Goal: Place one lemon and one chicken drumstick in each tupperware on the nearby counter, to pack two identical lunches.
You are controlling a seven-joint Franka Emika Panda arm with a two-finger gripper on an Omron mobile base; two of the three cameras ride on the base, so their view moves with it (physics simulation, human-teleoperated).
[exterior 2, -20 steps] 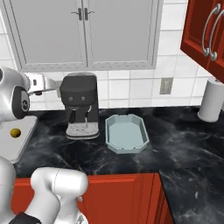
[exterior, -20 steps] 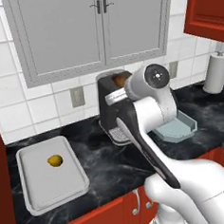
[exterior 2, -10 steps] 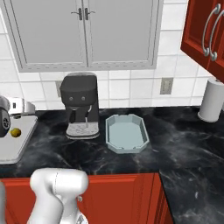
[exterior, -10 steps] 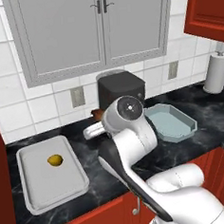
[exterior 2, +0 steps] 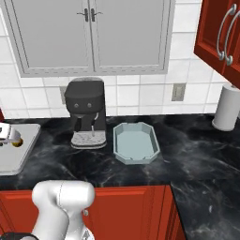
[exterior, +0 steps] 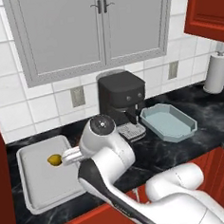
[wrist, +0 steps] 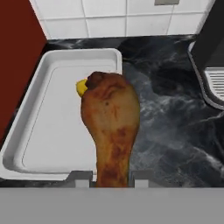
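Coffee machine (exterior: pixel 123 99) against wall; paper towel roll (exterior 2: pixel 226 106) right.

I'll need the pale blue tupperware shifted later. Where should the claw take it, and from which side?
Judging by its shape, grip the pale blue tupperware by one long side wall, coming straight down from above with one finger inside and one outside. The rim is thin and raised, and the tray sits open and flat on the counter. Its right side stands clear; the coffee machine crowds the left.
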